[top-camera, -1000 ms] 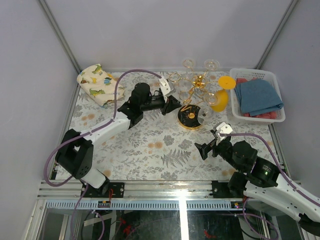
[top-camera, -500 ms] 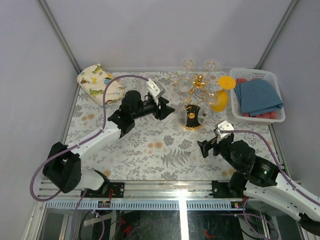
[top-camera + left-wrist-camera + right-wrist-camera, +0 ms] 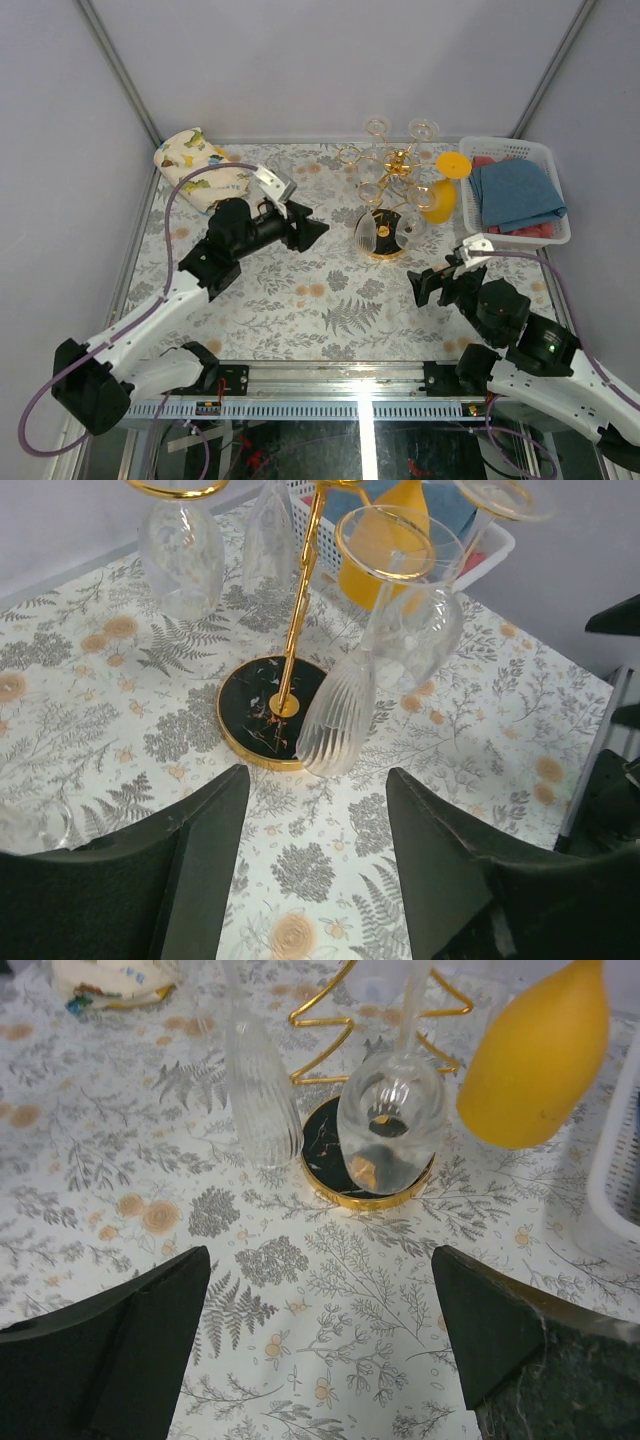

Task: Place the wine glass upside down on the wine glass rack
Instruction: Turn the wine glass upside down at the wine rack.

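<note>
Ribbed clear wine glass [image 3: 338,720]: hangs inverted on gold wire rack [image 3: 303,590] (near worktop's [image 3: 100,710] far edge). Left claw [image 3: 315,810], right claw [image 3: 320,1270]: jaws parted, empty. Retreat straight back.

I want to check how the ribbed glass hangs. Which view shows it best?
The left wrist view: the ribbed glass shows from rim to stem, hanging bowl-down beside the rack's pole. The right wrist view cuts off its upper part; the top view shows it small.
</note>
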Robot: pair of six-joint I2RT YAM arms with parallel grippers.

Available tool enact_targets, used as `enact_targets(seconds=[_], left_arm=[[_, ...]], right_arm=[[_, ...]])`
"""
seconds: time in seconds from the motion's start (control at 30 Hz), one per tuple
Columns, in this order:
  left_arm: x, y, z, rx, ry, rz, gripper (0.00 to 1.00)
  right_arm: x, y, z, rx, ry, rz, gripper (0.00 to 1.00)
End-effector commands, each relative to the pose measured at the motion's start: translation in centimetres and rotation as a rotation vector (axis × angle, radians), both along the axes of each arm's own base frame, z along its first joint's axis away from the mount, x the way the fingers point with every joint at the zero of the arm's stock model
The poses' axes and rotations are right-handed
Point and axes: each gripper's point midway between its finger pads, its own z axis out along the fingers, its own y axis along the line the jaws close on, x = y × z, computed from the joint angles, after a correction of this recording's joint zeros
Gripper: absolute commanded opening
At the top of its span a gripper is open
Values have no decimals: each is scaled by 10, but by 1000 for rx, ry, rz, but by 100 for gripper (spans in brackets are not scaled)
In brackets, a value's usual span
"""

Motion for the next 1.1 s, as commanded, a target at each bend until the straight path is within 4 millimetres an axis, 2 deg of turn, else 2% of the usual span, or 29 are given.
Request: enact_targets(seconds=[0.0,0.13,0.2,0.3,0.57,0.77,0.9,1.07], left_arm=[[-19,16,-10,2,109,49,58],[-28,35,-13,30,144,113,61],[-30,47,-16,56,156,159,62],[-30,60,-16,80,159,221,65],[-33,75,-30,149,187,269,66],[-34,81,-33,159,189,295,67],[-34,85,-35,159,193,317,68],[-34,89,-35,156,194,334,69]], right_arm=[[0,-21,57,144,7,-130,100],[3,-35,86,156,9,-219,100],[7,-37,102,181,-19,-240,100],[16,-36,114,140,-4,-300,100],[46,-5,139,6,21,-348,99],[73,15,169,23,21,-333,99],[105,22,164,72,106,-280,99],[134,32,164,113,157,-258,99]])
